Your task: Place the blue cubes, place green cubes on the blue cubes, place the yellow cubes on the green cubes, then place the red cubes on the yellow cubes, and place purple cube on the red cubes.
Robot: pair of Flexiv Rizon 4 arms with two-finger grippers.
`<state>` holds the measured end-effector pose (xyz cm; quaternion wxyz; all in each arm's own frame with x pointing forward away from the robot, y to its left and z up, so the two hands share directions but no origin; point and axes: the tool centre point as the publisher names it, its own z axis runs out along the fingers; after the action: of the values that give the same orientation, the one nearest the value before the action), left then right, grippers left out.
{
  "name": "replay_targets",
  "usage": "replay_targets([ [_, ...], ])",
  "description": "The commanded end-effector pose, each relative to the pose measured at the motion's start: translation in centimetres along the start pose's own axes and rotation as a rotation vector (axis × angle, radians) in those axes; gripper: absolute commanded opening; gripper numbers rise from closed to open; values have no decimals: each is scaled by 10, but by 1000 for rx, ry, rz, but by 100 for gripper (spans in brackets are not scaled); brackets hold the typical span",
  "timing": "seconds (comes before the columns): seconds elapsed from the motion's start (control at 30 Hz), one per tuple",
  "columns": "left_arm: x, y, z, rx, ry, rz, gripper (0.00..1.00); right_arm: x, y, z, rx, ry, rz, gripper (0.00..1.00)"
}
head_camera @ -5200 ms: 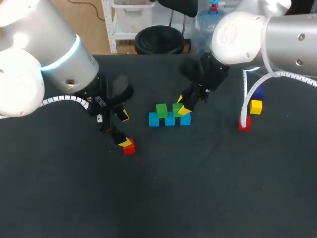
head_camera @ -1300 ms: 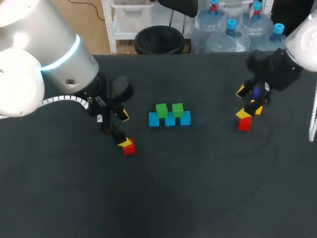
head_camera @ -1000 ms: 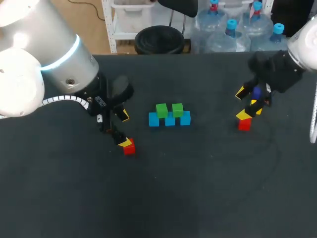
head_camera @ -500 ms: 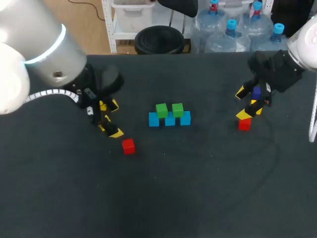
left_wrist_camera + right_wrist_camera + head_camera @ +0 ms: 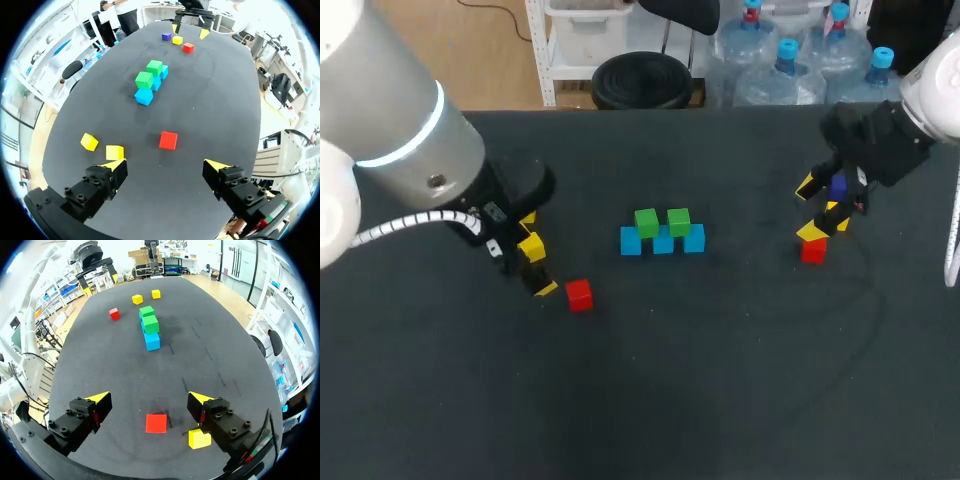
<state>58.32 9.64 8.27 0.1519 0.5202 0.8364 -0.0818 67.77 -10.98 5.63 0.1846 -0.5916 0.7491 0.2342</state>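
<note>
Yellow cubes, 2 of them, lie just beside the wide-open left gripper, which has been drawn back off the red cube ahead, so the yellow layer upon the green cubes is judged next.

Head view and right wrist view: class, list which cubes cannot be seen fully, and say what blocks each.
Purple cube: head view, partly covered by the right gripper; missing from the right wrist view.
Yellow cube beside it: head view, partly behind that gripper's finger.
Far blue cubes: right wrist view, mostly hidden by the green cubes.
</note>
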Motion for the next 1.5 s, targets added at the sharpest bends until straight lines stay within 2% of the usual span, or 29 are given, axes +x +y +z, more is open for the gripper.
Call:
replay_targets([
  [0.03,3,-1,4,-6,-9,-7,100,0,0,1,-1,-2,-1,100],
  [0.5,4,1,10,9,-24,10,100,0,0,1,-1,-2,-1,100],
  [0.73,14,23,32,6,29,5,100,0,0,1,-1,-2,-1,100],
  [1.1,19,54,51,3,46,42,100,0,0,1,-1,-2,-1,100],
  [1.5,26,95,66,-17,73,24,100,0,0,1,-1,-2,-1,100],
])
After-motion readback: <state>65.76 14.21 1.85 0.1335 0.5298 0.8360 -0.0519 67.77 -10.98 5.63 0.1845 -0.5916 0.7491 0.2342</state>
